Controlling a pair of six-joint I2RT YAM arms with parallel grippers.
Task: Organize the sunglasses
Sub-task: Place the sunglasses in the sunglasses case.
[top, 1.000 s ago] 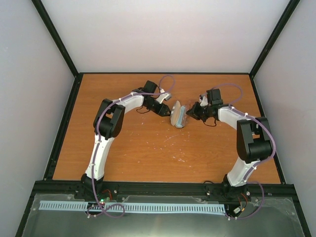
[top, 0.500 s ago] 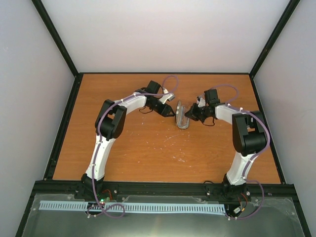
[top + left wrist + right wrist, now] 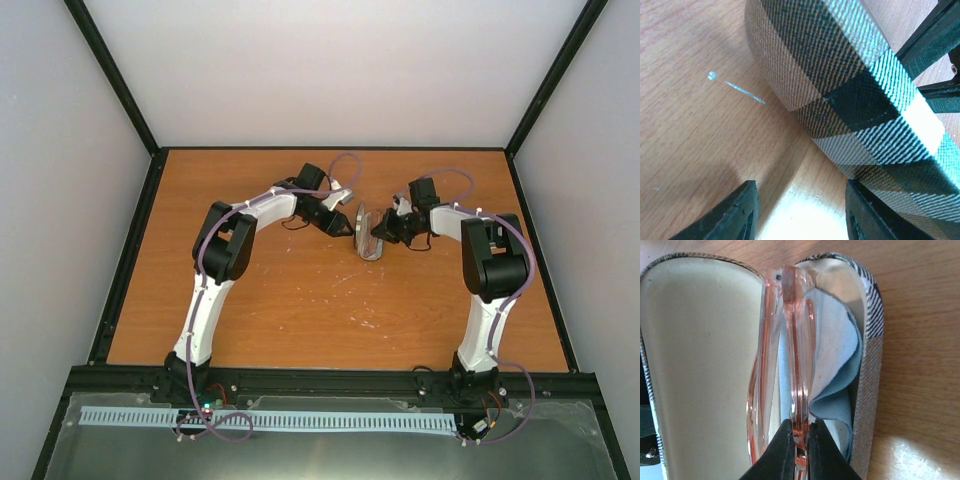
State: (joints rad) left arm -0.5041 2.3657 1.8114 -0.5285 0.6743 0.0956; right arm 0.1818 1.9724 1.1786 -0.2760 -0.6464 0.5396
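Observation:
The sunglasses (image 3: 790,355), pinkish and see-through with arms folded, stand on edge inside the open checked case (image 3: 871,340). My right gripper (image 3: 799,432) is shut on their near end. The case's cream lid (image 3: 700,365) lies open to the left, and a pale blue cloth (image 3: 835,370) is bunched in the right half. From above, the case (image 3: 368,236) sits mid-table between both grippers. My left gripper (image 3: 802,212) is open on the case's outer side (image 3: 855,90). Its right finger (image 3: 865,215) rests against the case, and only table shows between the jaws.
Black parts of the right gripper (image 3: 940,60) show past the case in the left wrist view. The wooden table (image 3: 300,300) has a black frame (image 3: 130,260) round it and pale walls behind. Small white scuffs (image 3: 742,91) mark the wood.
The right arm has folded in toward the left, bringing its gripper closer over the case. The case now looks narrower from above. The left gripper shifted slightly right against it.

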